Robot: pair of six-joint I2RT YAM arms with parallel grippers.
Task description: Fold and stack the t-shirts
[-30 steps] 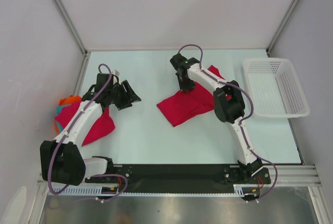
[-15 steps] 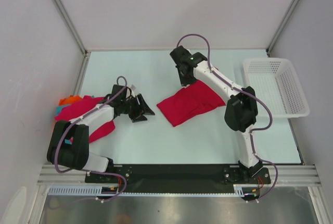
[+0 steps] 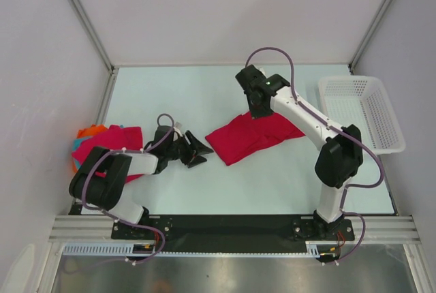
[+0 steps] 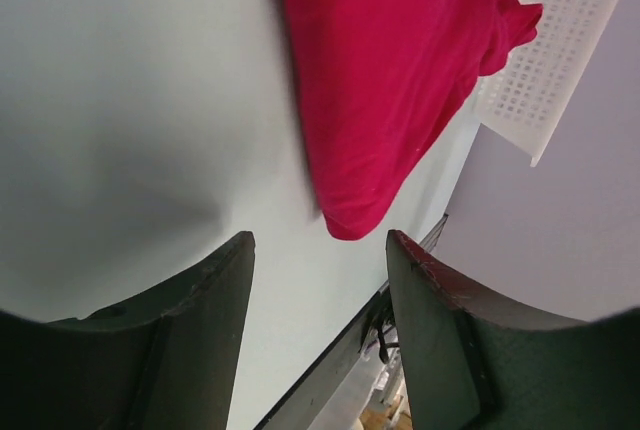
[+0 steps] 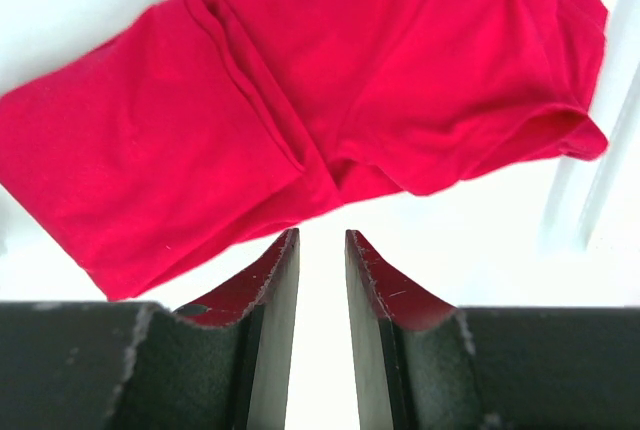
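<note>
A folded crimson t-shirt lies flat in the middle of the table. It also shows in the left wrist view and the right wrist view. My right gripper hovers at the shirt's far edge, its jaws a narrow gap apart with nothing between them. My left gripper is low on the table just left of the shirt, open wide and empty. A pile of red shirts with orange and teal garments lies at the left edge, partly under my left arm.
A white mesh basket stands at the right side of the table and shows in the left wrist view. Grey walls close in the table on three sides. The black base rail runs along the near edge.
My left arm has lowered and swung right, bringing its open gripper close to the folded shirt. My right gripper has moved right and risen above the shirt, which now lies flatter.
</note>
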